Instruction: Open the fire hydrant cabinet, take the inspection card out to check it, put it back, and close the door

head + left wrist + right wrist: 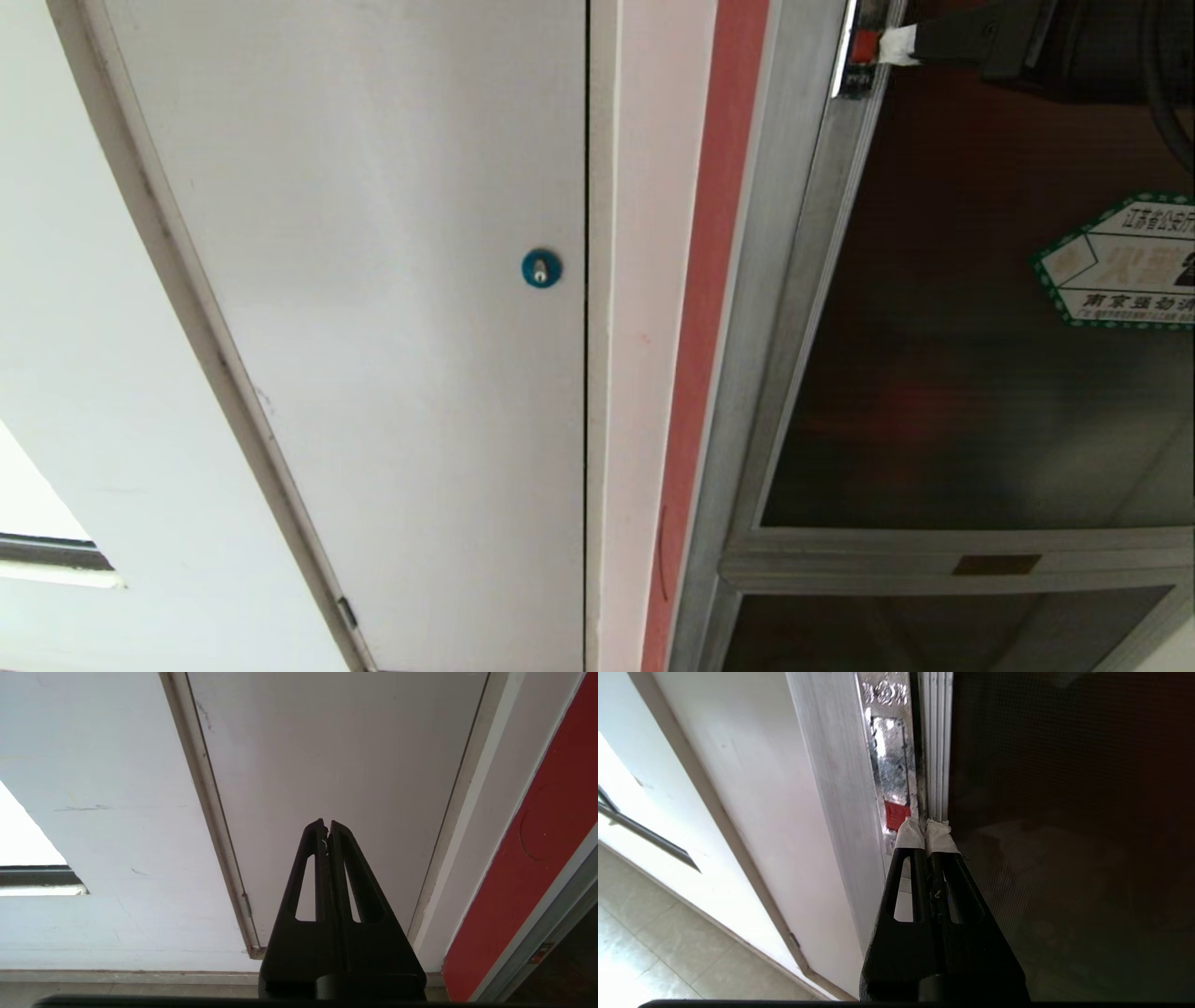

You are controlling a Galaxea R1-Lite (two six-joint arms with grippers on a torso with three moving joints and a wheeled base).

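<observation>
I'm working the red latch (pixel 897 815) on the door (pixel 980 373), which is sitting at the top of the door's silver frame, right against the edge of the cabinet (pixel 747 373); the door is looking shut to me, its dark glass with the hexagonal sticker (pixel 1120 261) lying flush in the frame, so I'm judging the task to be at its very first step. The card is not showing anywhere; presumably it is inside. To do this well I'm aiming to keep the tips square on the little red tab and push it along its slot in the shiny latch plate (pixel 889 765) rather than across it, slowly, since the taped tips could slip off onto the frame or the glass. The right gripper (pixel 926 828) is reaching in from the right, its jaws pressed together with nothing between them, the white-taped tips touching or just short of the latch's lower edge. The left gripper (pixel 326 826) is hanging idle, jaws likewise closed on nothing, pointing toward the white door (pixel 373 280) with the blue lock (pixel 541 268), well apart from the cabinet.
</observation>
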